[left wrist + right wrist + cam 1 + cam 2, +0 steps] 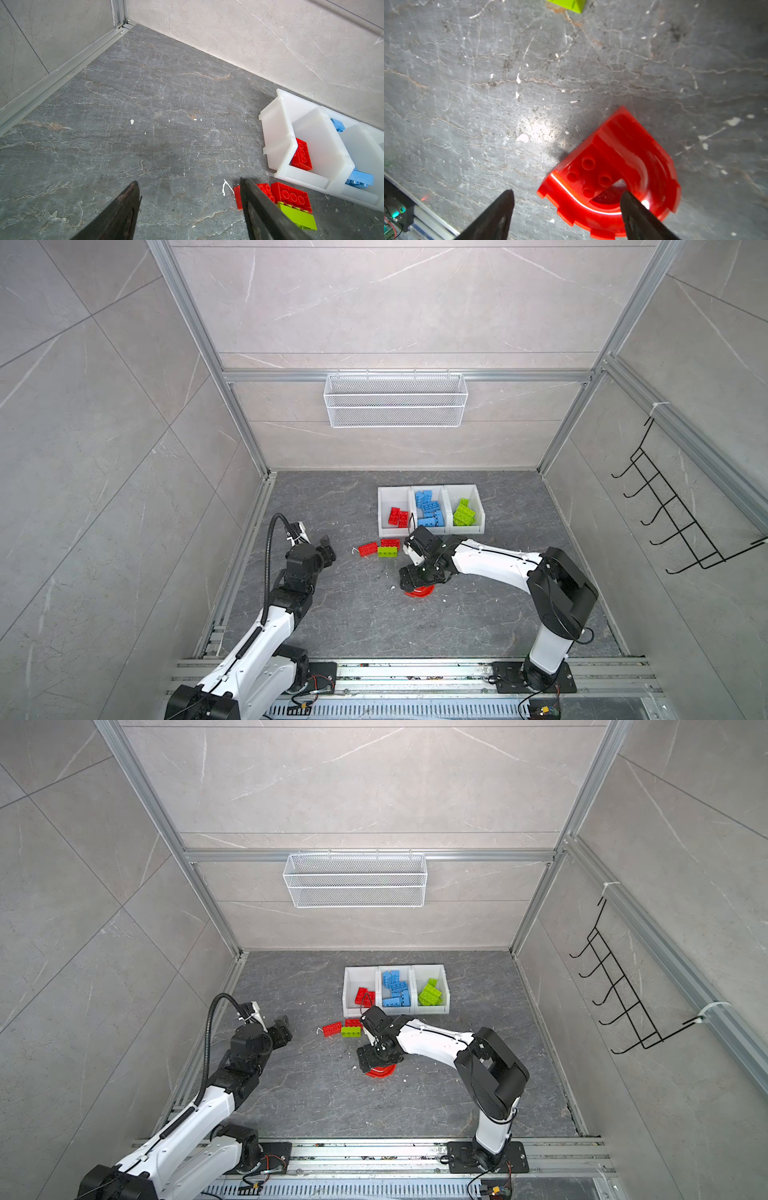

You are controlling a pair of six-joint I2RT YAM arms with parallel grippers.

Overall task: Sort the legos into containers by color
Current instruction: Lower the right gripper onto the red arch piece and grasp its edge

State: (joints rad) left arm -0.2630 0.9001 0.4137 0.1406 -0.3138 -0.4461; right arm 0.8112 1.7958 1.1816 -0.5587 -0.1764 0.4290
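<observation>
As is shown in both top views, layout: containers are set as a row of three joined white bins at far ctr of grey floor, open tops up.
L bin: red bricks are held at its near end.
Mid bin: blue bricks are piled, most of it filled.
R bin: green bricks are piled toward near side.
Loose legos: three bricks are left on floor just near of L bin. These are far red brick, left red brick and green brick, the last set just beside both on near side.
Red arch: laid flat on floor, nearer than loose bricks and well apart from bins. It is mostly hidden under R wrist in top views; only its curved edge is seen there.
R gripper: released, jaws spread and pointed down at floor. Arch's blocky end is seen btwn fingers. One fingertip is seen over arch's hollow, other over bare floor. Contact cannot be told.
L gripper: released, nothing btwn fingers, bare floor seen in gap. Pos. is left of loose bricks, near them. One finger overlaps left red brick in wrist view; contact cannot be told.
Background: white mesh basket is hung on far wall.
</observation>
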